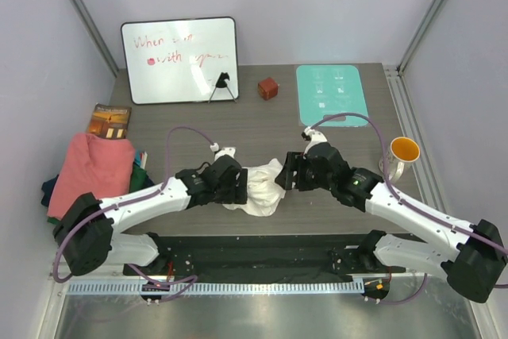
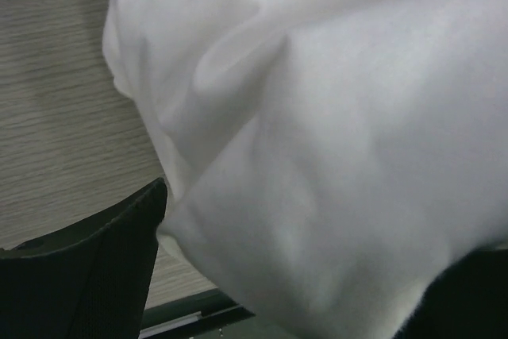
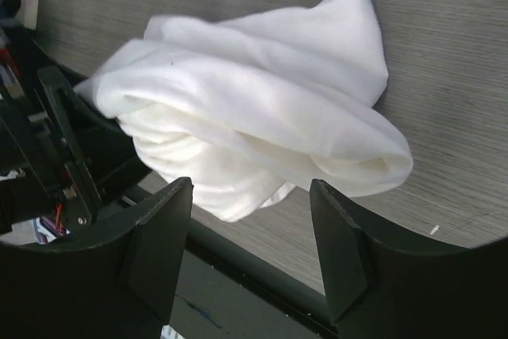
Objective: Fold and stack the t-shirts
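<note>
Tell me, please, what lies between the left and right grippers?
A crumpled white t-shirt lies between the left gripper and the right gripper; the top view shows it best.

On the counter (image 1: 254, 129), a lone t-shirt (image 1: 260, 188) lies near the middle, toward the near edge. It sits between the left jaws on its left and the right jaws on its right, both close against it. A pile of t-shirts (image 1: 89, 171) sits at the left edge, well apart from the lone one. A book (image 1: 109, 121) lies just behind the pile, touching its far side. At the far left a writing board (image 1: 179, 59) stands propped. A block (image 1: 268, 88) sits just right of it, and a mat (image 1: 332, 94) lies further right, at the far right. A mug (image 1: 401, 153) stands at the right edge, nearer than the mat.
</note>
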Controlling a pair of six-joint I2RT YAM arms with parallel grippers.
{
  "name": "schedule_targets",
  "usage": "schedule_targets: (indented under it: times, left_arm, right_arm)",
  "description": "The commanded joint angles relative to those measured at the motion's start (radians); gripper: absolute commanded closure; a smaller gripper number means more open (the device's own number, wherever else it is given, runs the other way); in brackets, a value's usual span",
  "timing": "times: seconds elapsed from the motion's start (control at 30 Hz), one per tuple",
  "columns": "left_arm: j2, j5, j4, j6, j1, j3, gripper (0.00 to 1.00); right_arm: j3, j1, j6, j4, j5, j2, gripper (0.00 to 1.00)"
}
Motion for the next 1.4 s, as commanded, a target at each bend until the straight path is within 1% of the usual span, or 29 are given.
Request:
schedule_targets:
  times: [0.0, 0.07, 0.1, 0.17, 0.2, 0.23, 0.27, 0.33, 0.4, 0.43, 0.47, 0.5, 0.53, 0.57, 0.63, 0.7, 0.77, 0.9, 0.97, 1.0, 1.1, 1.13, 1.2, 1.27, 1.37]
  left_arm:
    - [-0.072, -0.226, 0.011, -0.05, 0.006, 0.018, 0.2]
    - [-0.084, -0.255, 0.001, -0.024, 0.009, 0.038, 0.17]
    - [-0.087, -0.254, 0.004, -0.01, 0.031, 0.047, 0.16]
    - [-0.077, -0.21, 0.014, 0.035, 0.067, 0.091, 0.18]
    - [-0.051, -0.19, 0.021, 0.052, 0.109, 0.111, 0.18]
    - [-0.034, -0.141, 0.029, 0.065, 0.126, 0.131, 0.19]
    - [-0.018, -0.128, 0.035, 0.076, 0.141, 0.182, 0.19]
    - [0.056, -0.11, 0.035, 0.105, 0.166, 0.24, 0.2]
    - [0.119, -0.073, 0.017, 0.13, 0.18, 0.338, 0.21]
    - [0.185, -0.069, 0.003, 0.135, 0.181, 0.373, 0.21]
    - [0.216, -0.055, -0.008, 0.138, 0.183, 0.435, 0.22]
    - [0.241, -0.043, -0.025, 0.141, 0.181, 0.458, 0.23]
    - [0.267, -0.023, -0.026, 0.147, 0.183, 0.478, 0.24]
    - [0.296, -0.009, -0.026, 0.147, 0.181, 0.499, 0.27]
    - [0.305, 0.013, -0.02, 0.136, 0.183, 0.5, 0.27]
    - [0.287, 0.008, 0.007, 0.132, 0.181, 0.469, 0.26]
    - [0.253, -0.009, 0.0, 0.133, 0.183, 0.437, 0.23]
    - [0.16, -0.094, -0.04, 0.15, 0.187, 0.383, 0.18]
    - [0.114, -0.111, -0.046, 0.156, 0.203, 0.343, 0.17]
    - [0.06, -0.116, -0.046, 0.156, 0.21, 0.329, 0.17]
    - [-0.027, -0.124, -0.051, 0.147, 0.241, 0.274, 0.16]
    - [-0.049, -0.124, -0.054, 0.145, 0.247, 0.25, 0.16]
    - [-0.089, -0.124, -0.063, 0.141, 0.253, 0.228, 0.16]
    - [-0.106, -0.121, -0.063, 0.135, 0.256, 0.193, 0.16]
    - [-0.107, -0.125, -0.059, 0.121, 0.258, 0.151, 0.16]
  right_arm:
    - [-0.029, 0.026, -0.044, 0.035, -0.079, 0.023, 0.33]
    - [-0.04, 0.043, -0.044, 0.055, -0.118, 0.054, 0.33]
    - [-0.04, 0.053, -0.047, 0.058, -0.13, 0.066, 0.34]
    - [-0.039, 0.101, -0.057, 0.072, -0.144, 0.097, 0.35]
    - [-0.036, 0.116, -0.057, 0.078, -0.142, 0.101, 0.35]
    - [-0.035, 0.148, -0.053, 0.085, -0.138, 0.106, 0.35]
    - [-0.034, 0.159, -0.05, 0.104, -0.136, 0.115, 0.35]
    - [-0.029, 0.182, -0.036, 0.127, -0.127, 0.127, 0.34]
    - [-0.016, 0.201, -0.028, 0.134, -0.103, 0.166, 0.34]
    - [-0.006, 0.205, -0.028, 0.136, -0.093, 0.186, 0.33]
    - [0.01, 0.219, -0.019, 0.136, -0.081, 0.212, 0.32]
    - [0.02, 0.23, -0.016, 0.141, -0.038, 0.254, 0.31]
    - [0.03, 0.243, -0.013, 0.139, -0.03, 0.281, 0.3]
    - [0.053, 0.262, -0.017, 0.15, 0.011, 0.302, 0.3]
    - [0.084, 0.309, -0.022, 0.15, 0.083, 0.362, 0.28]
    - [0.128, 0.334, -0.033, 0.144, 0.127, 0.397, 0.28]
    - [0.177, 0.337, -0.042, 0.115, 0.157, 0.434, 0.27]
    - [0.265, 0.336, -0.105, 0.035, 0.232, 0.424, 0.25]
    - [0.306, 0.334, -0.12, -0.011, 0.311, 0.41, 0.2]
    - [0.316, 0.33, -0.137, -0.017, 0.33, 0.407, 0.17]
    - [0.34, 0.265, -0.136, -0.039, 0.335, 0.414, 0.17]
    - [0.351, 0.224, -0.137, -0.049, 0.326, 0.419, 0.17]
    - [0.368, 0.187, -0.137, -0.071, 0.313, 0.447, 0.2]
    - [0.409, 0.147, -0.143, -0.12, 0.318, 0.476, 0.21]
    - [0.48, 0.13, -0.166, -0.192, 0.348, 0.52, 0.2]
